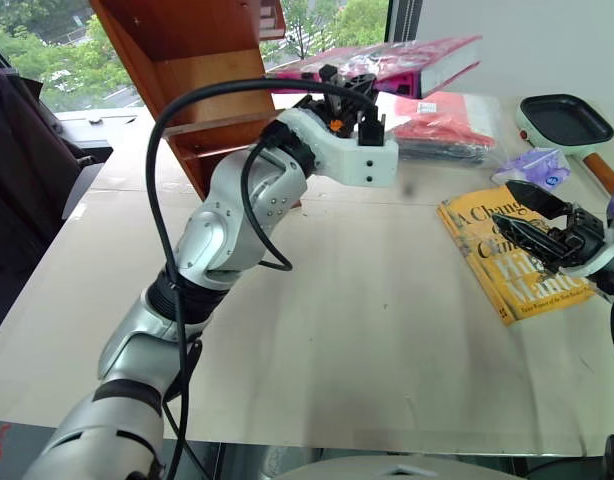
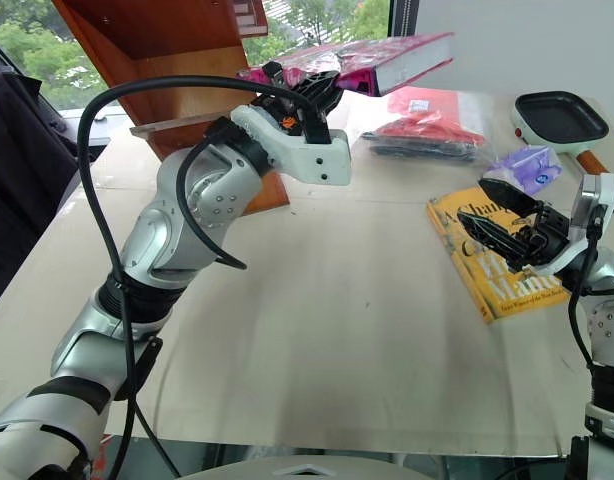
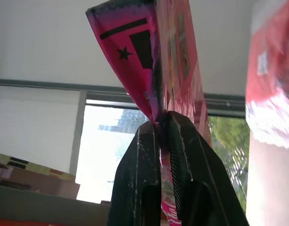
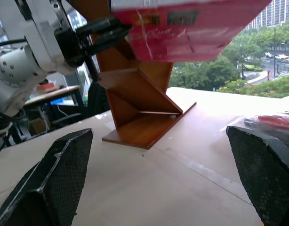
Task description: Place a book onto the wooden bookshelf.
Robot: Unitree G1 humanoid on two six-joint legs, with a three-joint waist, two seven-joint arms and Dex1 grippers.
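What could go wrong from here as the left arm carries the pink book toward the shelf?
The left gripper pinches the book by one edge of its glossy wrap, with most of the book sticking out past the fingers, so it could slip or sag. The wooden bookshelf stands close beside the arm, so the book's far end might knock a slanted panel. The right gripper hangs open over the yellow book and could snag it.

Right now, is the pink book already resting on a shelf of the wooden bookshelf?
No, the book is in the air, clamped in the left gripper, beside the wooden bookshelf and on none of its shelves.
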